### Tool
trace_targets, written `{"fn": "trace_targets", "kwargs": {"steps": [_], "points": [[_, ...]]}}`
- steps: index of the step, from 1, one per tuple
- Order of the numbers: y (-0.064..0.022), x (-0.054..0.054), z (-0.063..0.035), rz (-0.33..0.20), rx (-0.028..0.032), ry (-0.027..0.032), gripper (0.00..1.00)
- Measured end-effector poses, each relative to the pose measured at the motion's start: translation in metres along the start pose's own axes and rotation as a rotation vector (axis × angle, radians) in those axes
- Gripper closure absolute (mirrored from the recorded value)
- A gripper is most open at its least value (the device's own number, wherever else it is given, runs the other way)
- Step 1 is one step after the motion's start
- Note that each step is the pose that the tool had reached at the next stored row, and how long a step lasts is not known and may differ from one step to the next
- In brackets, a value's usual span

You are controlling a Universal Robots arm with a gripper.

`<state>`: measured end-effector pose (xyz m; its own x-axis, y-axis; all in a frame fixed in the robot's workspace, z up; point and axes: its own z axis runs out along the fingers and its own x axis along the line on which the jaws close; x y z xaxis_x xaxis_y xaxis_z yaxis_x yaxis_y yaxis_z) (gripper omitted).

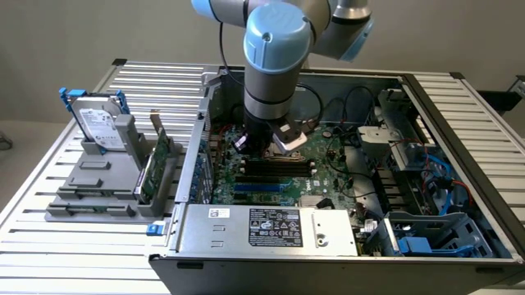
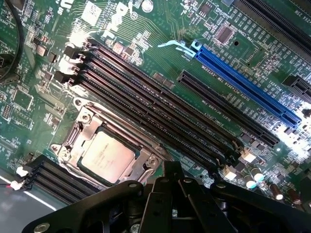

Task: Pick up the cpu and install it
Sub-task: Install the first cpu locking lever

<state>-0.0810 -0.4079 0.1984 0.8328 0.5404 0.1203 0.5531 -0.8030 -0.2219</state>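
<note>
Seen from the exterior view: arm lowered into the open computer case (image 1: 345,184) on the slatted table (image 1: 49,246), gripper (image 1: 275,144) low over the motherboard (image 1: 328,175), with a hard drive (image 1: 98,126) parked in the grey rack well apart at the exterior view's left. From the wrist view: fingers (image 2: 165,194) closed and holding nothing, the cpu (image 2: 106,156) already seated flat in its metal-framed socket (image 2: 82,131) just beside them (square, so no long axis to speak of), memory slots (image 2: 160,109) empty alongside.

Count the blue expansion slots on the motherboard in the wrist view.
1: a long blue slot running diagonally, beside a shorter black slot. Others may lie outside the frame.
</note>
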Motion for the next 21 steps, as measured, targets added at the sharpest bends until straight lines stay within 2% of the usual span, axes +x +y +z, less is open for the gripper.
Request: {"fn": "trace_targets", "kwargs": {"steps": [10, 13, 18, 21], "points": [[-0.0010, 0.0008, 0.0052, 0.038, -0.0180, -0.0013, 0.89], [-0.0010, 0.0010, 0.0057, 0.050, -0.0211, -0.0059, 0.89], [-0.0012, 0.0009, 0.0056, 0.071, -0.0200, -0.0216, 0.89], [-0.0012, 0.0009, 0.0055, 0.084, -0.0203, -0.0227, 0.89]]}}
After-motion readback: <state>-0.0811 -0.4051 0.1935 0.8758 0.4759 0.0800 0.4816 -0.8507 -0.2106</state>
